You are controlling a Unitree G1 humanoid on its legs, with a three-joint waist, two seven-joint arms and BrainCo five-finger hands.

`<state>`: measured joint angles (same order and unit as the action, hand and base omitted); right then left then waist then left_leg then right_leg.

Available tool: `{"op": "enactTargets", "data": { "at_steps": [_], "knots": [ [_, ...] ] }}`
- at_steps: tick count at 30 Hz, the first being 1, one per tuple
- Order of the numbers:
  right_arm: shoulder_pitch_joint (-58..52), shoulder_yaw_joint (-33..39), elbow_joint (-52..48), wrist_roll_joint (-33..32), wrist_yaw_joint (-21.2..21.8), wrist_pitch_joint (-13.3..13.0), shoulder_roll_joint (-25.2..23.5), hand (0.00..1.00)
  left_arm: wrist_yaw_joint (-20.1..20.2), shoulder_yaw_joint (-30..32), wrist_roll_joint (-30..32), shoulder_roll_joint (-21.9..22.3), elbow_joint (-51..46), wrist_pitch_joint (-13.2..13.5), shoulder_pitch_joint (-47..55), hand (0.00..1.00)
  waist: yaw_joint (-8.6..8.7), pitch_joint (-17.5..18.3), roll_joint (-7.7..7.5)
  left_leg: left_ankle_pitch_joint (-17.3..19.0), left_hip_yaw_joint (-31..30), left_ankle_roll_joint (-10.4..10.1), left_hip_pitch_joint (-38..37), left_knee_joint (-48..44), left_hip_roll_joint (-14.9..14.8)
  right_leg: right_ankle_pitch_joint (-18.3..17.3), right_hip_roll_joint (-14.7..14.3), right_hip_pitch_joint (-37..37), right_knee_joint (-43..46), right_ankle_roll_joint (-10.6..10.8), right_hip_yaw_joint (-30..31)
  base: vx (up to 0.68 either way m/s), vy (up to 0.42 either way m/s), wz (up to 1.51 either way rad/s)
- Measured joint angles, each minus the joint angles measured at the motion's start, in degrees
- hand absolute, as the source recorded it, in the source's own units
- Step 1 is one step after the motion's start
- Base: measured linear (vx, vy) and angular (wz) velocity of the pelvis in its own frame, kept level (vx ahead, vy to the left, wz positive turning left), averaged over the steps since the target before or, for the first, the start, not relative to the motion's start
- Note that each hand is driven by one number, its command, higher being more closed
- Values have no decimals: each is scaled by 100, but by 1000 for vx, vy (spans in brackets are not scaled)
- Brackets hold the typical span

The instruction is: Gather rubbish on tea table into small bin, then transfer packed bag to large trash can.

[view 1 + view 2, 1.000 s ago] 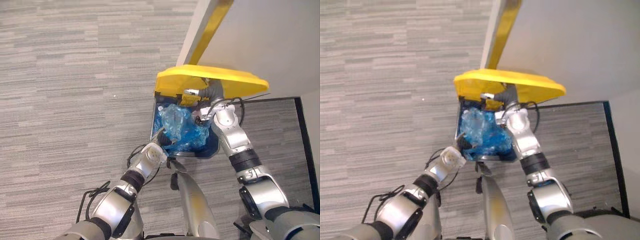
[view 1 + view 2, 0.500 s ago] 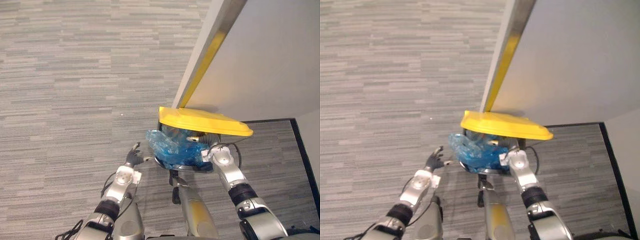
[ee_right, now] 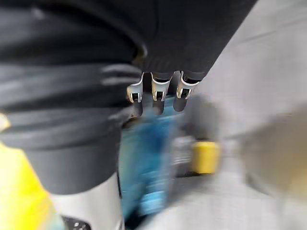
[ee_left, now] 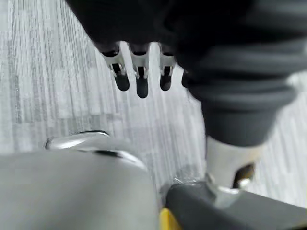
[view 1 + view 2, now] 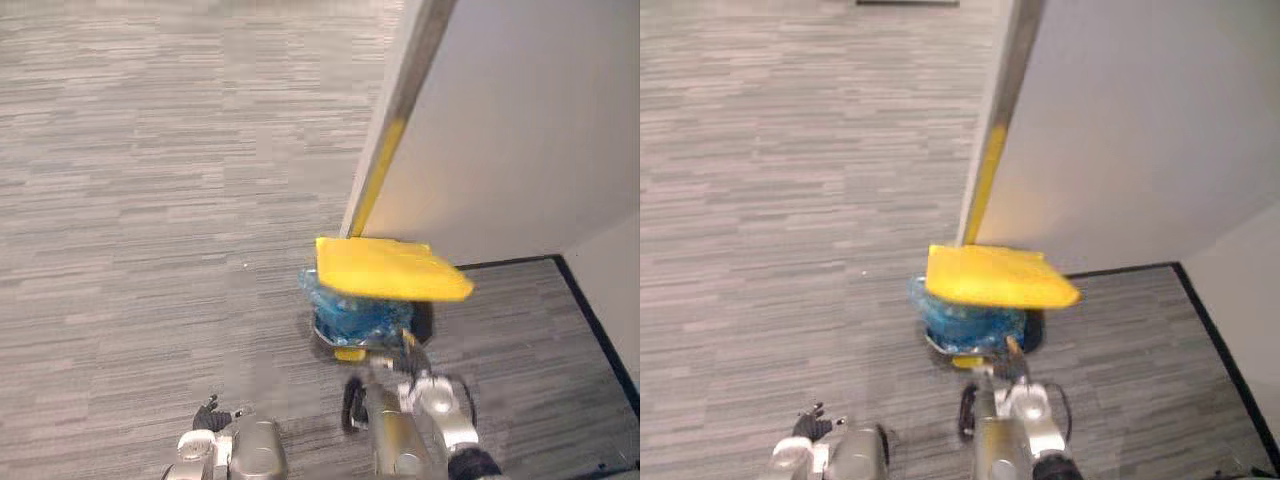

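Grey carpet floor (image 5: 150,200) takes up most of my head views, with a pale wall panel (image 5: 520,130) rising on my right, a yellow strip (image 5: 378,180) running down its edge. At the foot of that panel stands the large trash can (image 5: 1033,328), its yellow lid (image 5: 385,268) lying tilted over the opening. The blue bag (image 5: 355,315) sits inside the can under the lid, crumpled plastic bulging out past the rim on my left side.

My right hand (image 3: 158,93) is low and near the can's front, fingers straight and holding nothing, with the blue plastic just beyond the tips. My left hand (image 4: 141,81) hangs well apart from the can over bare carpet, fingers relaxed, also empty.

I judge this to be the last step: the packed bag is in the large can, so the transfer looks all but done. The next move, as I read it, is to check that the lid seats; if the bulge props it up, 1 flat-handed push on the plastic should do.
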<state>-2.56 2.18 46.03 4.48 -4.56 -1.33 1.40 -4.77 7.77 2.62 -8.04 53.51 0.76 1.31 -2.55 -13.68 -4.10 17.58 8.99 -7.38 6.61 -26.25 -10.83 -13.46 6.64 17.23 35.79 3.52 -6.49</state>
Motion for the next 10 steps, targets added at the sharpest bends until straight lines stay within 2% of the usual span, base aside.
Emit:
{"op": "enactTargets", "data": {
  "at_steps": [1, 2, 3, 6, 10],
  "knots": [
    [-36, 124, 144, 7, -16, 42, -26, 0, -2, 38, -1, 127, 9, -1, -13, 0, -5, 124, 99, -64, 13, -32, 21, 133, -35, -29, -109, -100, -393, -68, -61, -51, -185, -28],
    [-86, 302, 281, 9, -31, 60, 28, 0, 1, 59, 0, 330, 9, 4, 8, 0, -11, 260, 238, -185, 70, -45, 1, 347, -116, 168, -247, -142, -794, -244, -84, -24, -112, -53],
    [-95, 470, 464, 0, -67, 64, 90, 0, 11, 76, 0, 568, 66, 5, 15, 0, 12, 413, 316, -438, 212, -56, -153, 801, -136, 343, -337, -204, -1189, -243, -61, -10, -62, -47],
    [-10, 766, 940, -11, -123, 86, 104, 0, 43, -30, 8, 732, 284, 14, -65, 0, 99, 628, 307, -892, 225, 77, -595, 1759, -55, 678, -458, -516, -1875, -234, -46, -20, -56, -11],
    [33, 1010, 1133, -64, -170, 133, 112, 0, 38, -28, 11, 673, 445, 7, -66, 0, 115, 709, 325, -1050, 187, 94, -676, 2073, -1, 963, -509, -682, -2354, -208, -24, -5, 18, -2]
  ]
}}
